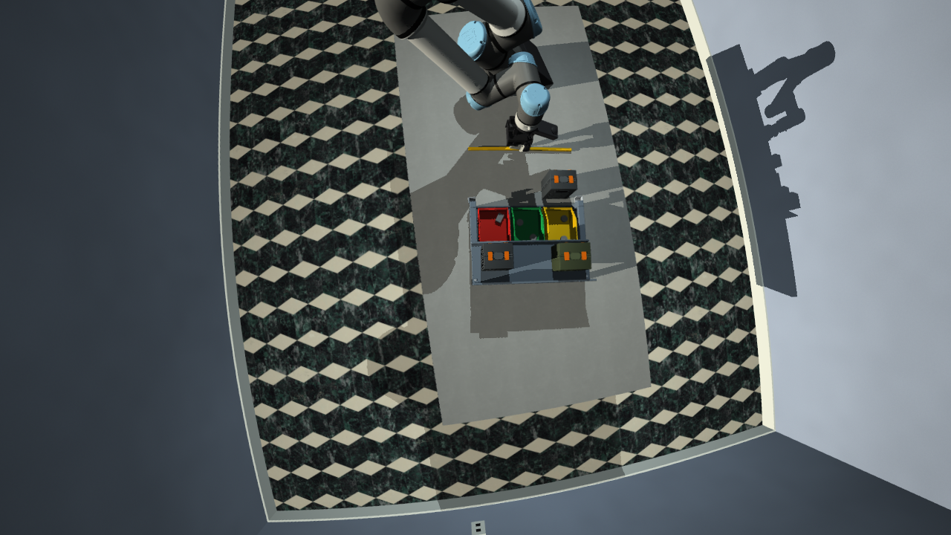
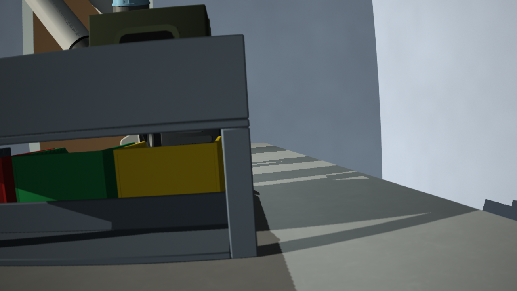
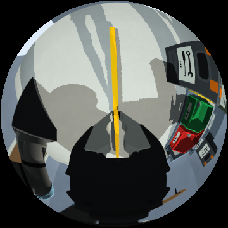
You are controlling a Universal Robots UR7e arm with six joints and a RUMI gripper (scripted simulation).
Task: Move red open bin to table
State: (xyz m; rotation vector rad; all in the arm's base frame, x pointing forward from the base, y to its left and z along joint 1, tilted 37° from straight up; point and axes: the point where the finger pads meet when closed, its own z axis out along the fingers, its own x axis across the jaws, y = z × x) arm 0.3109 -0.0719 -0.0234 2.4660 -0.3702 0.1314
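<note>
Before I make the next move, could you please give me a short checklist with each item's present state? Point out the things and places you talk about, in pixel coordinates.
1. Claw point(image 1: 525, 147) point(image 3: 116, 112) free to grasp the bin: not ok, shut on the yellow strip point(image 1: 488, 148) point(image 3: 114, 63).
2. Yellow strip resting on the table point(image 1: 544, 359) point(image 2: 361, 253) point(image 3: 69, 69): cannot tell.
3. Red bin point(image 1: 490, 231) point(image 2: 3, 180) point(image 3: 181, 139) upright beside the green bin point(image 1: 526, 226) point(image 2: 59, 177) point(image 3: 197, 115): ok.
4. Grey part point(image 1: 499, 218) inside the red bin: ok.
5. Claw apart from all three coloured bins: ok.

Green bin point(image 1: 527, 224) point(image 2: 59, 177) point(image 3: 199, 113) beside yellow bin point(image 1: 562, 224) point(image 2: 168, 169); olive case point(image 1: 570, 256) point(image 2: 148, 25) above
</note>
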